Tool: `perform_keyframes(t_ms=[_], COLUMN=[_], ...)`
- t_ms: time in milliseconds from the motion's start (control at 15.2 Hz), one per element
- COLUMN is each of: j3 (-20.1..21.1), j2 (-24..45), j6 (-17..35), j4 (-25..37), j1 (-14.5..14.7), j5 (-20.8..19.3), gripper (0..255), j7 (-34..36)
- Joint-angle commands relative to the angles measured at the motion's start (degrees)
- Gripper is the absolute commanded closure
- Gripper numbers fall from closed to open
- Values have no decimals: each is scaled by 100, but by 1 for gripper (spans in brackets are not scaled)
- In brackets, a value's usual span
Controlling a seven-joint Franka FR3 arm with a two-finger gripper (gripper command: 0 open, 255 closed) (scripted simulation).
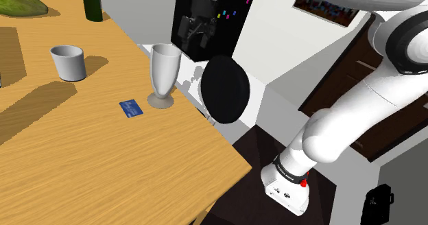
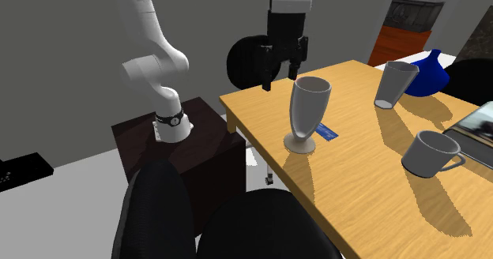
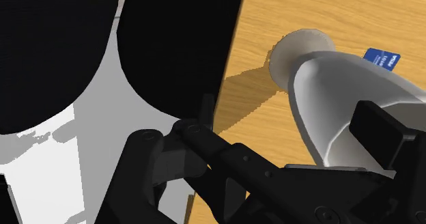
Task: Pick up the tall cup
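Close to the edge of the light wooden table [image 1: 103, 169], the tall pale grey footed cup [image 1: 163, 73] stands upright on its round base. A small blue card [image 1: 130, 108] lies flat just beside that base, on the side away from the table edge. The all-black two-finger gripper [image 2: 280, 74] hangs pointing downward near the cup, towards the table edge, with its fingertips at about rim height. Its fingers are spread apart and clasp nothing. Both exterior views show a gap between gripper and cup. From the wrist view, one finger overlaps the cup's bowl and contact cannot be confirmed. A short grey cup [image 1: 68, 62] stands well apart, further in on the table. A round black chair back [image 1: 225, 88] sits just off the table edge.
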Motion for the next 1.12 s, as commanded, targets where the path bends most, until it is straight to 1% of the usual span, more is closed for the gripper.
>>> perform_keyframes(t_ms=[0, 132, 198, 660, 792, 858, 1056], j3=[143, 248, 253, 247, 246, 248, 247], j2=[497, 955, 994, 966, 966, 954, 946], j6=[-45, -141, -150, 440, 440, 435, 440], j4=[513, 1035, 1081, 465, 464, 458, 446], j1=[78, 167, 179, 176, 176, 177, 176], j5=[-97, -210, -220, -213, -213, -209, -206], gripper=[0, 0, 0, 0, 0, 255, 255], j7=[181, 326, 338, 337, 337, 339, 336])
